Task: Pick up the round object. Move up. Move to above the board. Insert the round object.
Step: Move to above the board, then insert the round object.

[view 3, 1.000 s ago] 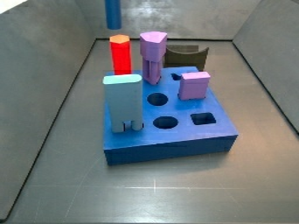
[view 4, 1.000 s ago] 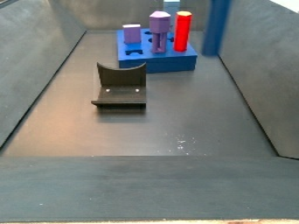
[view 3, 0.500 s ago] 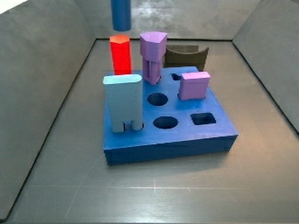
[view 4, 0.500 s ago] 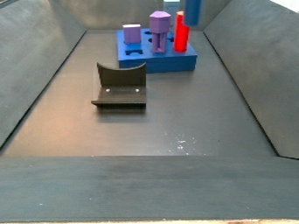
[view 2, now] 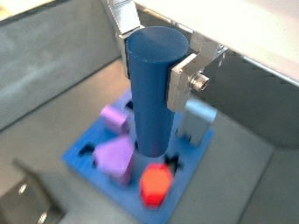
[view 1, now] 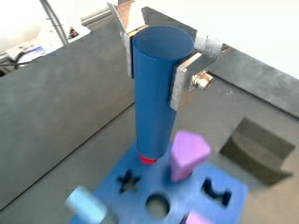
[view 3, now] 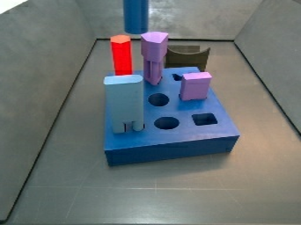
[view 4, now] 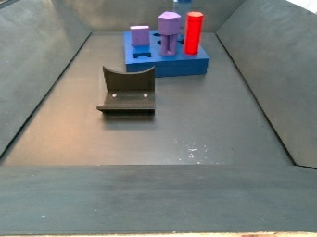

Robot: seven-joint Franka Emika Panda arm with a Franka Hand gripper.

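My hand (view 1: 162, 54) is closed tight near the top of the blue peg (view 1: 156, 96), high over the board (view 2: 100, 147), and I think this peg is hard, smooth and light.

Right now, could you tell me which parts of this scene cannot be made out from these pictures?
- The tool: outside both side views; only the round object shows in one, cut by the frame edge.
- The round object's lower end: hidden by its own body in both wrist views.
- The board: parts of it are hidden by pegs and the round object.
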